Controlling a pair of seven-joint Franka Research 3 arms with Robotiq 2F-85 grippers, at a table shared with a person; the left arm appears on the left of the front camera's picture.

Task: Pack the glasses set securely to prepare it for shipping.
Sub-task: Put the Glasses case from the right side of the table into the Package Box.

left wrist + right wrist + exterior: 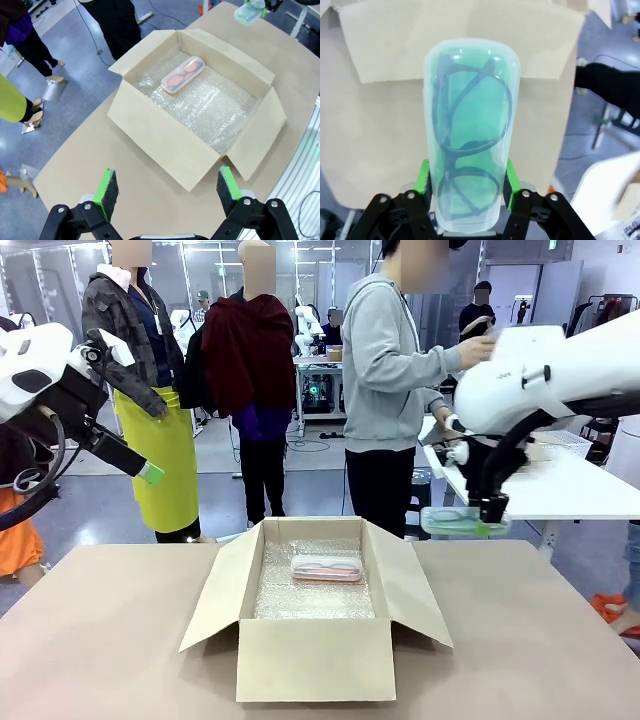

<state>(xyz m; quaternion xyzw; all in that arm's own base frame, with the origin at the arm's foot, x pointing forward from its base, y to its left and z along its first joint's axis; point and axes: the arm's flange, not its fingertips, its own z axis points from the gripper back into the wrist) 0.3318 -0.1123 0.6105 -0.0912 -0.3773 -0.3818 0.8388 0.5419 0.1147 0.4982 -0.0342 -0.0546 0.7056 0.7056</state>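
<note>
Left claw [167,187] hangs wide open and empty, up left of the box [315,660]. The pink case [326,568] lies inside the box on bubble wrap [300,600]. Right claw [492,518] is clamped on the mint case [450,521], raised just right of the box.

Cardboard box [305,655] shown in plain tan; clear bubble wrap [300,595] inside marked by fine dotted pattern. Pink case [326,568] topped by clear lid, dark frames seen through it. Mint green case [470,130] tinted translucent, black frames seen within. Table [100,640] finished in pale beige. Left gripper [166,175] and right gripper [492,510] coloured black, pads [106,187] bright green; right arm [540,380] cased in white.
</note>
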